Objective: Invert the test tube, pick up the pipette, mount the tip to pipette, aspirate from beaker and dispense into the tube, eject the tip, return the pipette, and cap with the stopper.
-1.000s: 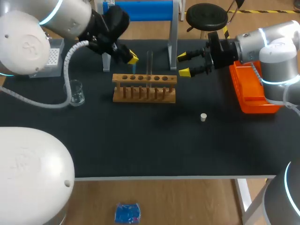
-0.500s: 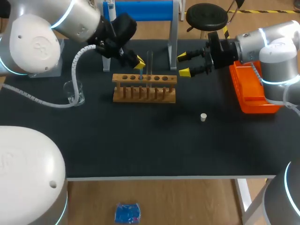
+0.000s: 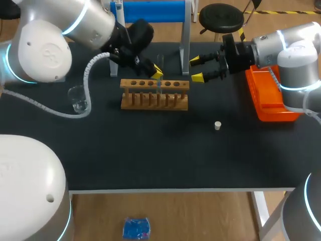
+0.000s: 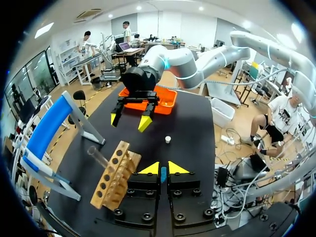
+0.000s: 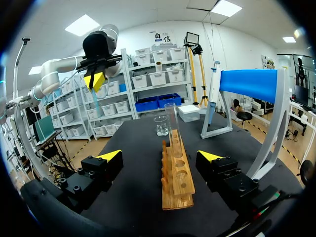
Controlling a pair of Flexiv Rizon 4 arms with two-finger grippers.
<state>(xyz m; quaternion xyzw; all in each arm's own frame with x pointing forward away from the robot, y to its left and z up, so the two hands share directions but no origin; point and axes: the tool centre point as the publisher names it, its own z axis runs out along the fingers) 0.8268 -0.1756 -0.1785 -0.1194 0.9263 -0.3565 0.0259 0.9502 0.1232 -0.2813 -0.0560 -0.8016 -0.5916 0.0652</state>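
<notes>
**Left pincer** point(image 3: 157, 72): the fingers are set narrow, nearly together. A small blue sliver shows in the gap, and you cannot tell what it is. The test tube point(image 3: 160, 63) stands upright in the wooden rack point(image 3: 154, 95), just beside this pincer's tips.

**Right pincer** point(image 5: 160, 156): the fingers are spread wide. You will find the rack directly ahead of it, in line with the gap, with the beaker point(image 5: 160, 126) beyond. The stopper point(image 3: 217, 125) lies on the table, well apart from both pincers.
</notes>
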